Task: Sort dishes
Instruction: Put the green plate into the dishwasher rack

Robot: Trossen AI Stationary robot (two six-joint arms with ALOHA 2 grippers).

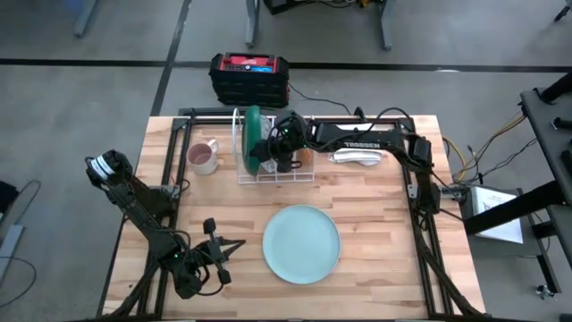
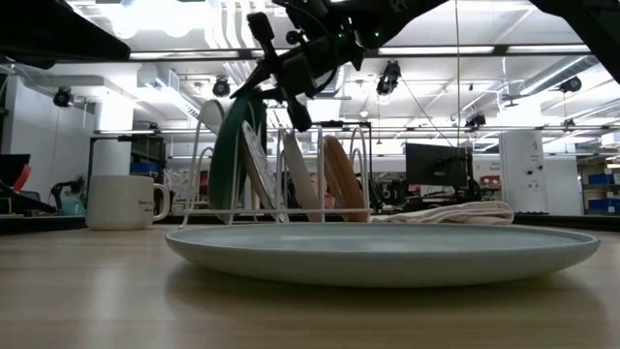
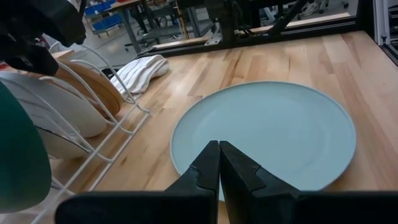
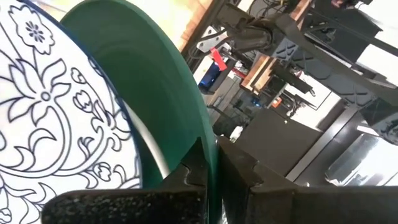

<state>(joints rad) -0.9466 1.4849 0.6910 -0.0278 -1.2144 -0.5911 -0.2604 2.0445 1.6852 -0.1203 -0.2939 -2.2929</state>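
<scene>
Lower centre, my pale mint plate (image 1: pixel 301 243) lies flat on the tabletop (image 1: pixel 384 241); left gripper (image 1: pixel 217 253) pressed together beside it. Farther back, right gripper (image 1: pixel 268 150) pinches the dark green plate (image 1: pixel 254 130) in the rack (image 1: pixel 273 172), hiding other plates; mug (image 1: pixel 203 157) left.

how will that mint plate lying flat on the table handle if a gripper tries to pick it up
The pale mint plate looks rigid and glazed, so probably slippery between narrow fingers. It lies flat on the wooden table with a low rim, so getting a finger under the edge may be awkward. Being wide, it would likely sag or swing if pinched at one edge.
</scene>
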